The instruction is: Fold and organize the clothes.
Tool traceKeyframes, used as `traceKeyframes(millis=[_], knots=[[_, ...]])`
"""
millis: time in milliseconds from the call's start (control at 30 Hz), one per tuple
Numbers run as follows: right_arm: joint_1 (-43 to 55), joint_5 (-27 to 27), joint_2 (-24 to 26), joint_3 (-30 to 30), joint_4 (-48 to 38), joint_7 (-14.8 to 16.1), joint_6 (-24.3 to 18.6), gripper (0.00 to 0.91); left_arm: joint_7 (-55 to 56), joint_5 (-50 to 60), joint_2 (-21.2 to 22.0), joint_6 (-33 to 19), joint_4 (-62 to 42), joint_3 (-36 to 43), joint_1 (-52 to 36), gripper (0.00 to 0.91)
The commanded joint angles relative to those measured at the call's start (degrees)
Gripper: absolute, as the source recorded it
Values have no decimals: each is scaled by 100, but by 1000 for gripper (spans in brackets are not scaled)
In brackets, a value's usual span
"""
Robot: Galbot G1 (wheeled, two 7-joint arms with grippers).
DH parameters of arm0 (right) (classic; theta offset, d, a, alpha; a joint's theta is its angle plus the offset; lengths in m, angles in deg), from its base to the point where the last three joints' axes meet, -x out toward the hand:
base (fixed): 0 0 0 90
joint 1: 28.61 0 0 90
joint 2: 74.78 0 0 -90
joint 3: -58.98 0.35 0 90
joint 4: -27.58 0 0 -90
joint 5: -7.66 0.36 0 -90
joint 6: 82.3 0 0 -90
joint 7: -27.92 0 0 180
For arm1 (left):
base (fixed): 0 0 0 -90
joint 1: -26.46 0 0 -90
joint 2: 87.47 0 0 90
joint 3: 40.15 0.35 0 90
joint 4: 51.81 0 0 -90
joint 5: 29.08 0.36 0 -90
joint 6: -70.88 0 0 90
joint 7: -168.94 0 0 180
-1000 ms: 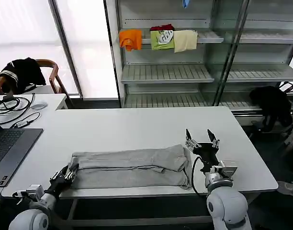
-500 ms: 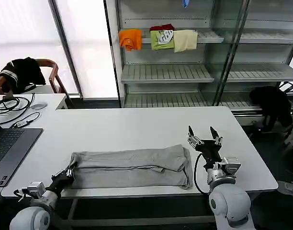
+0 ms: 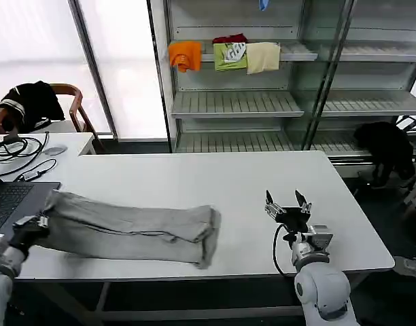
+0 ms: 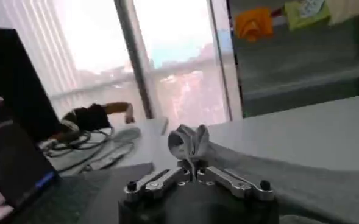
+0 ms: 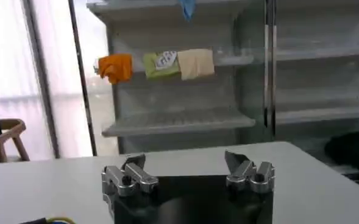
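A light grey shirt, folded into a long band, lies across the front left of the white table. Its left end reaches the laptop and its right end bunches near the table's middle. My left gripper is shut on the shirt's left end. In the left wrist view the gripper pinches a tuft of the grey fabric, and the rest of the shirt trails away over the table. My right gripper stands open above the bare table at the front right, apart from the shirt; nothing lies between its fingers.
A dark laptop with cables sits at the table's left end. A chair holds a black garment behind it. Shelves at the back carry orange, green and cream folded clothes. Another black garment hangs at the right.
My left gripper has swung far to the left, dragging the shirt with it across the table toward the laptop. The right gripper stays open and has sunk a little.
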Motion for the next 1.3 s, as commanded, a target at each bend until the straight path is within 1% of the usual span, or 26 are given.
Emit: traceKeyframes(millis=[33,67,100,200,267,333,400,467,567,667,967,1233,1267,1300], knots=[[10,-96,6,-4,-360,22,1,907,-134,7,-719,202,124,-497,-242,0],[15,-101,3,-11,-369,20,2,907,-43,-254,-628,316,199,-404,-218,0],[16,-109,1,-13,-372,27,2,907,21,-603,-509,456,580,-316,-178,0],[16,-129,-1,-23,-373,33,3,907,433,-1266,34,783,1258,181,-83,10],[1,-153,7,-28,-358,44,2,907,738,-1266,456,793,1604,560,-51,10],[-20,-165,19,-11,-341,55,3,907,902,-1293,778,799,1894,1096,-36,10],[-40,-165,42,14,-337,68,-4,907,1044,-1292,1000,892,2138,1547,-40,20],[-81,-165,69,56,-329,87,-29,907,1289,-1318,1119,905,2329,2188,-68,10],[-135,-155,88,185,-316,126,-71,907,1584,-1236,1272,908,2461,2762,-121,10],[-190,-136,152,258,-354,126,-116,907,1683,-1110,1406,911,2473,3160,-101,10],[-220,-138,50,297,-439,84,-114,907,1811,-700,1667,912,2045,3820,-45,20],[-201,-157,22,277,-442,79,-103,907,1792,-469,1773,918,1765,4006,-68,30],[-199,-156,24,277,-446,79,-104,907,1766,-423,1774,917,1742,4013,-61,625],[-198,-156,26,280,-453,80,-103,907,1747,-324,1776,919,1692,4037,-39,907]])
